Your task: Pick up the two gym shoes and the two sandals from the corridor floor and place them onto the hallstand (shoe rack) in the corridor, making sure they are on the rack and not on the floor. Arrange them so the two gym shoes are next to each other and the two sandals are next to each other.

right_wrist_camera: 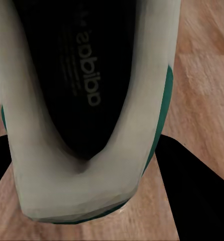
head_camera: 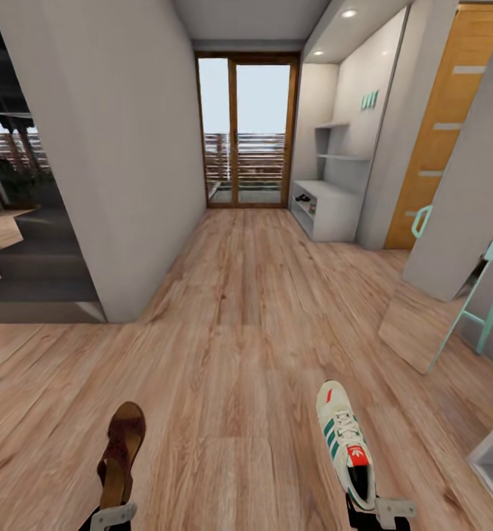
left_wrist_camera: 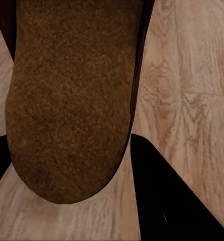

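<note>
Brown sandal (head_camera: 121, 453) held at its heel by the left gripper (head_camera: 113, 514), jaws closed on it; flat, light, floppy, so grip the heel end. White gym shoe (head_camera: 345, 442) held at the heel by the right gripper (head_camera: 382, 510), jaws clamped; stiffer, bulkier. Both held above the corridor floor (head_camera: 239, 332). Hallstand (head_camera: 327, 206) well ahead on the right.

Brown sandal (head_camera: 121, 450) and white, green-striped gym shoe (head_camera: 347, 442) point toward distant hallstand (head_camera: 327, 203).

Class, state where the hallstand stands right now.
In the head view the hallstand stands far down the corridor on the right side, against the wall, just right of the glass door.
</note>
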